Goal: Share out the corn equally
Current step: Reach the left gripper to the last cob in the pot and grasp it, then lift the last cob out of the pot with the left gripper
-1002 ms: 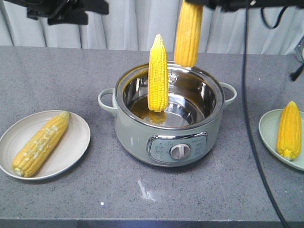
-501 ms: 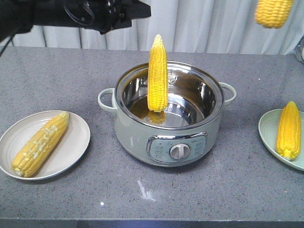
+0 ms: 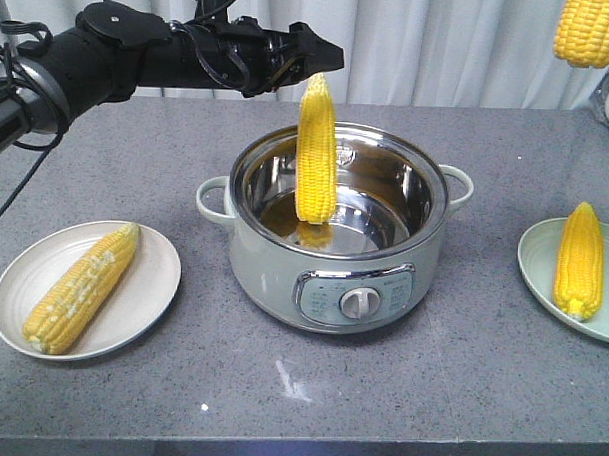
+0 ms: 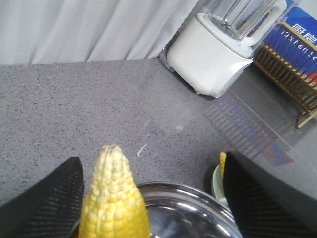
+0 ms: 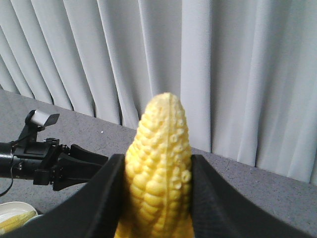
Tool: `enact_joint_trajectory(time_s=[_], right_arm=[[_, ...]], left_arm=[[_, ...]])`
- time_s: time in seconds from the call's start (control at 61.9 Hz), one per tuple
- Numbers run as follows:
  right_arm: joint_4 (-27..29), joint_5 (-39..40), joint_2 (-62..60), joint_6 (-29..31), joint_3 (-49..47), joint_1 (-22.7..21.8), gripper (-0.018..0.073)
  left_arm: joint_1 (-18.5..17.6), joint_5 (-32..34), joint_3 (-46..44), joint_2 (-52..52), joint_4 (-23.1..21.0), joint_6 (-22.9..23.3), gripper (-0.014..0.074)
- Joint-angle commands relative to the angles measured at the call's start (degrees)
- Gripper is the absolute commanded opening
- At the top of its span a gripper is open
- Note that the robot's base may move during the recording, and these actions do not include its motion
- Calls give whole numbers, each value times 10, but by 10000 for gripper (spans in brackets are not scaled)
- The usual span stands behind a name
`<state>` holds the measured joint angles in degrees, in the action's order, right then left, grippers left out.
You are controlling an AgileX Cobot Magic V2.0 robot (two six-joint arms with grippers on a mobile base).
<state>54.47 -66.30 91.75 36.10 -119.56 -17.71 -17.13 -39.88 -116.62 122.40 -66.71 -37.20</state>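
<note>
Your left wrist camera shows the left gripper (image 4: 152, 163) spread wide either side of the upright cob (image 4: 115, 198) standing in the pot (image 3: 268, 267), not touching it; the front camera hides that gap. Only the right wrist camera shows the right gripper (image 5: 157, 159) clamped on the raised cob (image 5: 161, 126).

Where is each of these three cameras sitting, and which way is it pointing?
Front view: before the table, facing the curtain; shows the pot and the left arm.
Left wrist: on that arm, looking down through the open left gripper at the upright corn.
Right wrist: behind the right gripper, facing the curtain; it is shut on the raised corn.
Shared: front and left wrist both see the upright corn.
</note>
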Motion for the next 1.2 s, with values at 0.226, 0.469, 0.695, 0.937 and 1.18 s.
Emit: enact_joint_trajectory(time_s=[0.226, 0.469, 0.695, 0.937, 1.18], right_arm=[[28, 26, -20, -1, -14, -4, -2], [26, 25, -20, -1, -14, -4, -2], [26, 25, -20, 0, -14, -4, -2], [26, 25, -18, 1, -14, -4, -2], [26, 27, -17, 2, -14, -4, -2]], left_arm=[[-3, 17, -20, -25, -8, -2, 562], [-3, 16, -20, -12, -8, -2, 562], [-4, 10, -20, -4, -8, -2, 562], [-4, 2, -20, 1, -8, -2, 562], [-15, 2, -20, 7, -1, -2, 501]])
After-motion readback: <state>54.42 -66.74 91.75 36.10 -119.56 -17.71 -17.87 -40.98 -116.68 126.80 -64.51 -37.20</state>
